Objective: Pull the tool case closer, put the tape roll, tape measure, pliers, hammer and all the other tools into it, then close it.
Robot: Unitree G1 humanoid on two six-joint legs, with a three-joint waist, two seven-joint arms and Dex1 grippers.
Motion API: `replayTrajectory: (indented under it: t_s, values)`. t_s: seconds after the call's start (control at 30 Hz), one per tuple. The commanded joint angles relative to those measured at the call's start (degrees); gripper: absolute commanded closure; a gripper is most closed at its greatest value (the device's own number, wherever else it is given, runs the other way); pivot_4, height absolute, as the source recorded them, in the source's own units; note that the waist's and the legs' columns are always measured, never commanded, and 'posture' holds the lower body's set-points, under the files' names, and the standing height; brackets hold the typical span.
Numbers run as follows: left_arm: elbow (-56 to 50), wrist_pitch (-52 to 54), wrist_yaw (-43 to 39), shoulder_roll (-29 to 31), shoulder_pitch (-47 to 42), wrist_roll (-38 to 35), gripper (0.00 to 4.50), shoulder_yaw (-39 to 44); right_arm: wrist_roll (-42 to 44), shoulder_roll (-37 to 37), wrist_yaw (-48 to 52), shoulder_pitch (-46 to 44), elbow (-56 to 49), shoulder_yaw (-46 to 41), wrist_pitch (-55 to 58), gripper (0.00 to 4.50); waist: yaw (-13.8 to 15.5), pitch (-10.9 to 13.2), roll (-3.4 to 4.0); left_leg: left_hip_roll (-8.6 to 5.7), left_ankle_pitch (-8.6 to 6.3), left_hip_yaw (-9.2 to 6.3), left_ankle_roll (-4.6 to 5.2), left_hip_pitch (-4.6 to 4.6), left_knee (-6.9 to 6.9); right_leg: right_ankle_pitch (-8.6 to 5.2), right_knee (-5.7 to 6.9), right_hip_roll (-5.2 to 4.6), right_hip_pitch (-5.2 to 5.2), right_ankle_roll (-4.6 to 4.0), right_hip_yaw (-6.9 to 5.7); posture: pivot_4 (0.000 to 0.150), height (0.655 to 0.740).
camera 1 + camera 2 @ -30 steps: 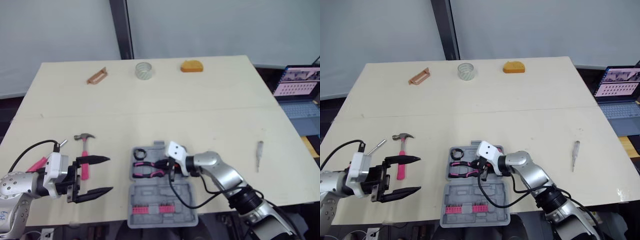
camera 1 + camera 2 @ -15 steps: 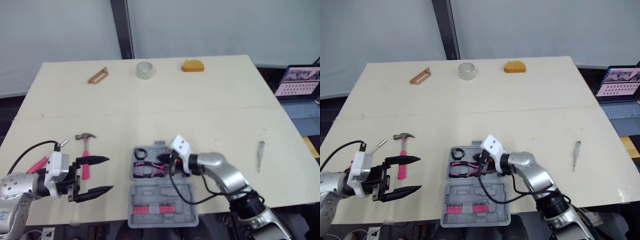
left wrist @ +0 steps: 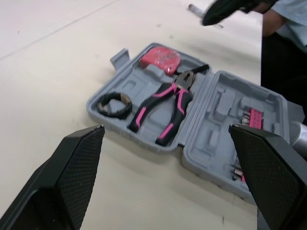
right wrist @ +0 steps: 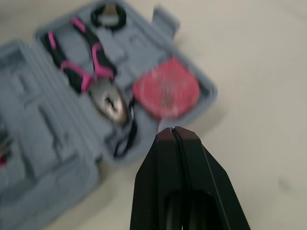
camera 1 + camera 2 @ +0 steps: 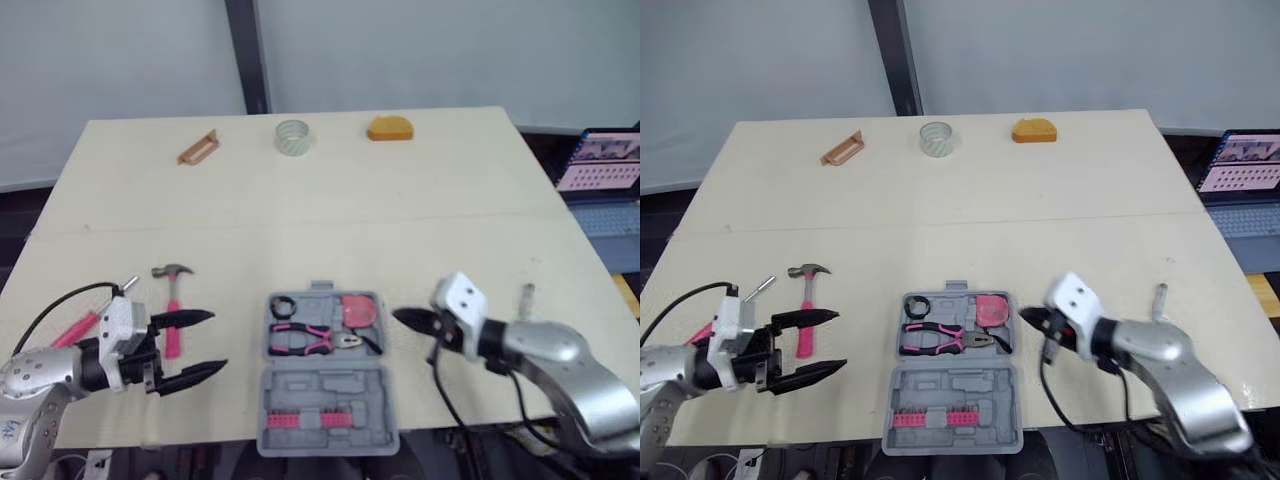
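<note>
Left eye view: open grey tool case (image 5: pixel 325 385) at near edge of bench (image 5: pixel 400 220), between both arms. Pliers (image 5: pixel 305 338), red tape measure (image 5: pixel 357 310), small black ring (image 5: pixel 281 306) lie in its far half; pink bits (image 5: pixel 322 418) in near half. Left end effector (image 5: pixel 215 342) wide, empty, just beside pink-handled hammer (image 5: pixel 172 300) on bench. Right end effector (image 5: pixel 400 317) narrow, fingers together, holding nothing, just right of case. Clear tape roll (image 5: pixel 292 136) at far edge; screwdriver (image 5: pixel 527 293) near right edge, by right arm
</note>
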Motion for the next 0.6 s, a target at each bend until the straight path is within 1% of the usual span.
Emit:
replayTrajectory:
  t_s: [0.03, 0.07, 0.17, 0.4, 0.43, 0.6]
  values:
    - [-1.2, -3.4, -0.6, -1.2, 5.6, 1.7, 0.0, 1.8, 1.5, -2.3, 2.4, 7.6, -3.8, -5.2, -1.9, 4.48, 0.3, 0.0, -0.07, 0.0, 0.0, 0.0, 0.0, 0.0, 0.04, 0.0, -0.03, 0.0, 0.0, 0.0, 0.0, 0.15, 0.74]
    - [-1.3, -3.9, -0.9, -1.2, 6.9, 2.0, 0.0, 1.9, 1.9, -2.6, 2.5, 9.2, -4.1, -5.8, -1.8, 4.48, 0.4, 0.0, -0.08, 0.0, 0.0, 0.0, 0.0, 0.02, 0.04, 0.0, -0.17, 0.0, 0.02, 0.0, 0.0, 0.15, 0.74]
    - [-0.5, -5.8, -0.6, -1.0, 9.3, 3.3, 0.0, 3.1, 2.9, -3.3, 3.8, 13.2, -4.1, -7.0, -2.5, 3.71, 0.7, 0.0, -0.1, 0.0, 0.0, 0.01, 0.0, 0.04, 0.09, 0.0, -0.16, 0.0, 0.04, 0.0, 0.02, 0.15, 0.74]
    - [1.5, -11.2, -2.6, -1.1, 12.4, 5.4, 0.0, 4.6, 2.8, -4.0, 6.4, 17.7, -2.4, -6.0, -6.4, 0.26, 1.5, 0.0, -0.12, 0.0, -0.07, 0.01, 0.02, 0.04, 0.11, 0.0, -0.25, -0.01, 0.09, 0.0, 0.01, 0.15, 0.74]
    - [1.7, -11.3, -2.6, -1.2, 12.4, 5.5, 0.0, 4.5, 2.6, -3.9, 6.6, 18.0, -2.1, -5.8, -7.0, 0.05, 1.6, 0.0, -0.12, 0.0, -0.07, 0.01, 0.02, 0.05, 0.12, 0.0, -0.24, 0.0, 0.09, 0.0, 0.01, 0.15, 0.74]
    - [2.1, -12.7, -1.1, -2.1, 11.6, 5.9, 0.0, 4.5, 1.8, -3.4, 7.6, 18.8, 0.2, -4.5, -11.0, 0.05, 1.8, 0.0, -0.13, 0.0, -0.07, 0.01, 0.02, 0.05, 0.12, 0.0, -0.24, -0.01, 0.1, 0.0, 0.01, 0.15, 0.74]
